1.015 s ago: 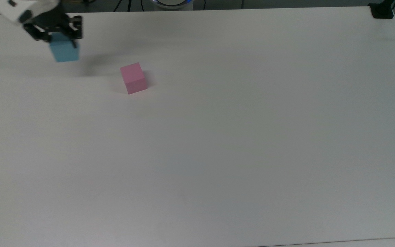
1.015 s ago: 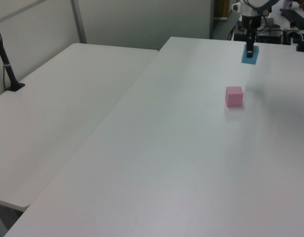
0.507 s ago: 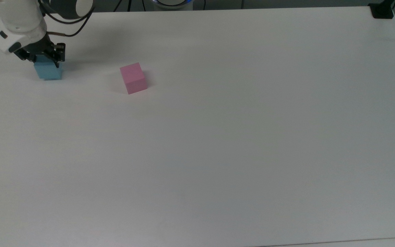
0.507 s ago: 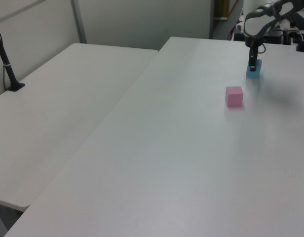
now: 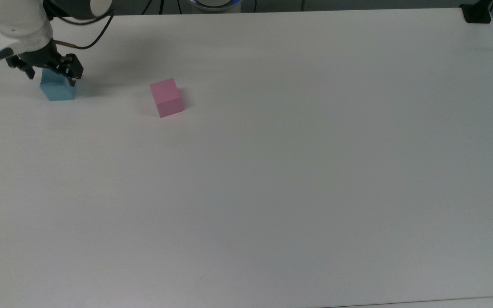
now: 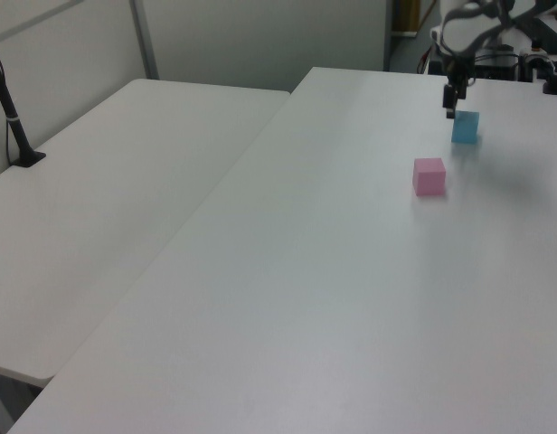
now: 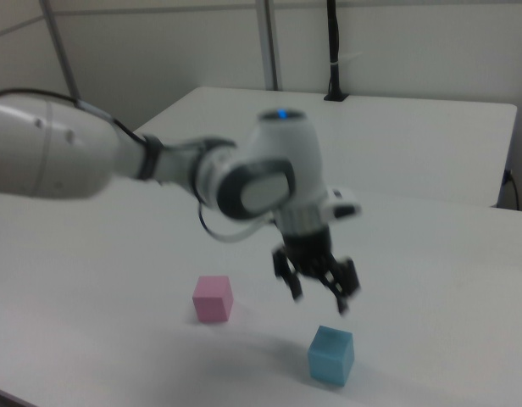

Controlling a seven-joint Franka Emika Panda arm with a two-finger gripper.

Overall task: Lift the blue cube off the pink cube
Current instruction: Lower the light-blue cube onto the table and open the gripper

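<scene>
The blue cube (image 5: 57, 90) rests on the white table (image 5: 272, 171) at the top view's far left, apart from the pink cube (image 5: 167, 97), which stands alone to its right. My gripper (image 5: 51, 77) hovers just above the blue cube, open, its fingers spread wider than the cube and clear of it. In the right view the gripper (image 7: 321, 301) hangs open above the blue cube (image 7: 331, 356), with the pink cube (image 7: 213, 298) to the left. The left view has the blue cube (image 6: 466, 127) beyond the pink cube (image 6: 429, 176), the gripper (image 6: 452, 108) just above it.
A second white table (image 6: 125, 181) adjoins at the left view's left, with a black post (image 6: 12, 117) on it. A black mount (image 5: 476, 13) sits at the table's top right corner in the top view.
The gripper came down with the blue cube, set it on the table left of the pink cube, opened, and lifted slightly off it.
</scene>
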